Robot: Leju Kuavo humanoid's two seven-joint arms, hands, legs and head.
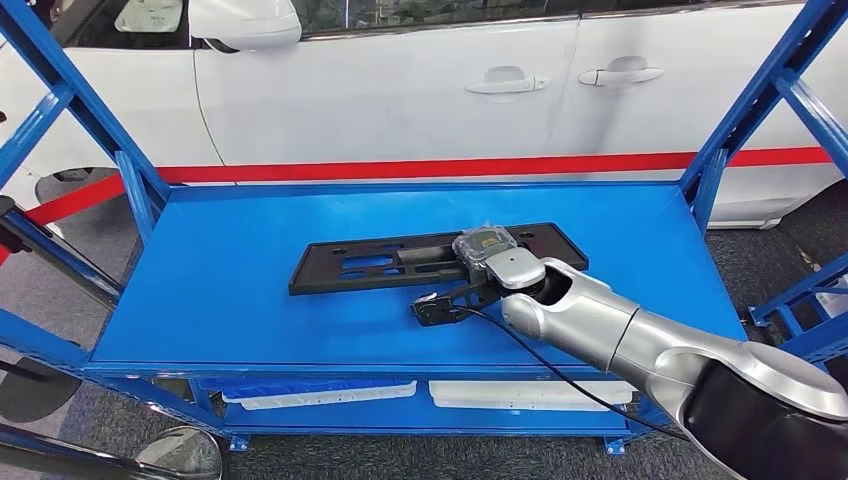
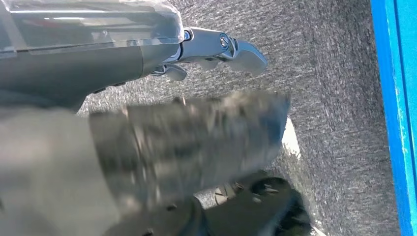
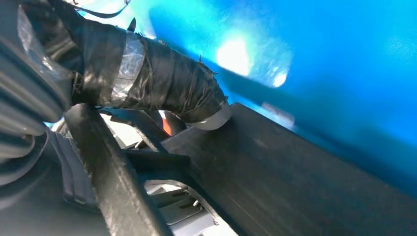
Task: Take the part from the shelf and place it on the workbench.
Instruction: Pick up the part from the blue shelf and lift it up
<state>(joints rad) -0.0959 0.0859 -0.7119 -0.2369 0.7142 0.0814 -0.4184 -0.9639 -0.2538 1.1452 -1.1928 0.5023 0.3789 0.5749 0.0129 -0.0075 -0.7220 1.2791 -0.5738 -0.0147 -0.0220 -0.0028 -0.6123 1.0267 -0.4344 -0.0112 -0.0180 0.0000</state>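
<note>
Right hand (image 1: 492, 262) is directly over the near long edge of the black part (image 1: 400, 262), toward its right end, and the wrist view shows a taped finger (image 3: 162, 83) touching the part's edge; whether the fingers really clamp it I cannot tell. From the hand, the flat part on the blue shelf (image 1: 250, 300) stretches long to the left. Left hand (image 2: 216, 46) hangs far off, fingers curled, holding nothing.

Black part (image 1: 400, 262) on blue shelf (image 1: 240, 300)
</note>
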